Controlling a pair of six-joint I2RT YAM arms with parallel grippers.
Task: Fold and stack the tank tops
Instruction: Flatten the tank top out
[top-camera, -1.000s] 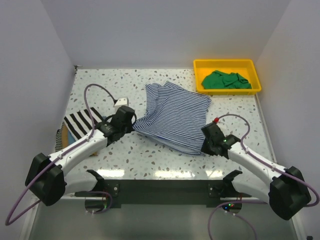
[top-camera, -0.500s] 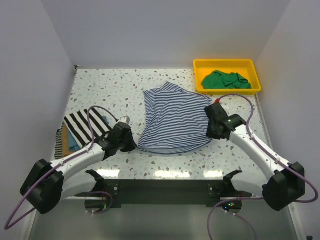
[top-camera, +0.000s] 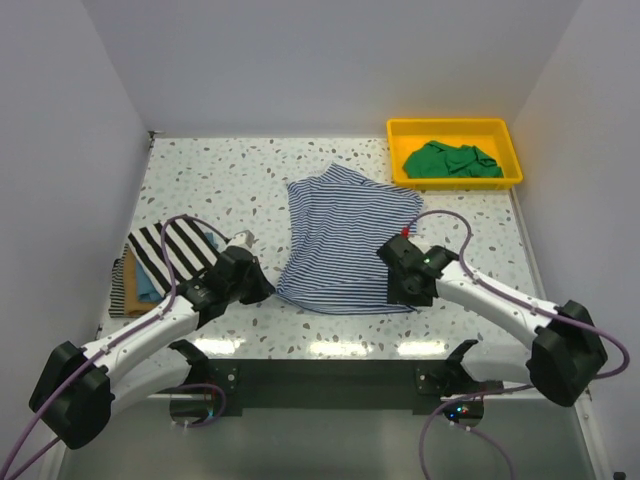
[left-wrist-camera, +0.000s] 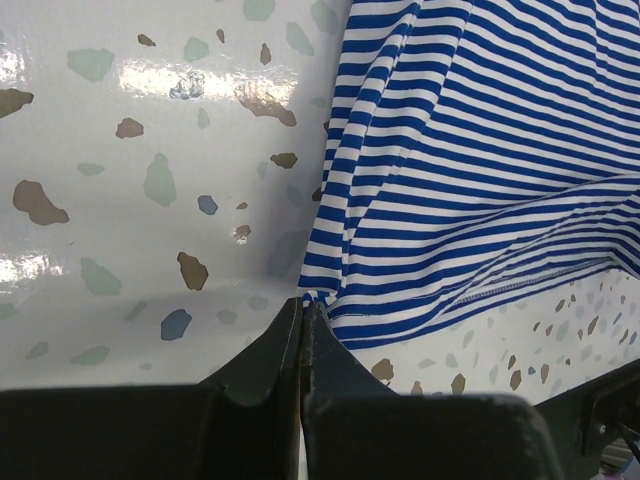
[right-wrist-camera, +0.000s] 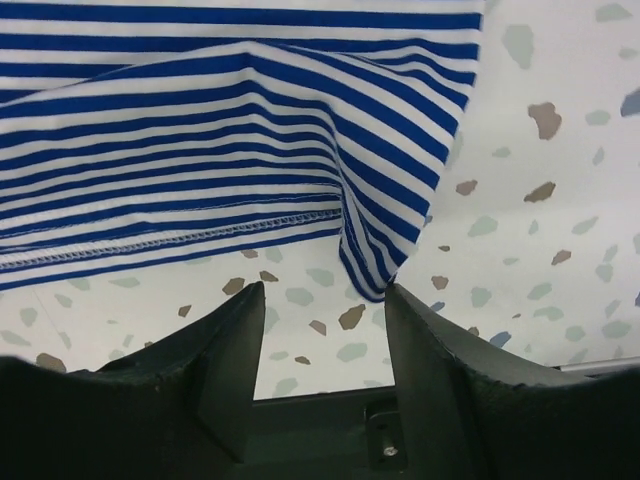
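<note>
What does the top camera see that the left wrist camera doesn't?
Only the top external view shows the yellow tray holding the green tank top, and the black-white striped tank top on the pile at the left. Only the left wrist view shows, up close, the left fingers pressed together, pinching a corner of cloth. Both show the navy-white striped tank top lying on the speckled table.

Glossy, smooth, speckled stone-look surface (top-camera: 200, 180), glare patches. Thin matt knit cloth, stitched hem: navy-white striped tank top (top-camera: 345, 235). Soft matt cloth: green tank top (top-camera: 450, 160). Smooth yellow plastic tray (top-camera: 450, 125). Matt dark plastic-looking left gripper (left-wrist-camera: 302, 308), right gripper (right-wrist-camera: 322, 292).
</note>
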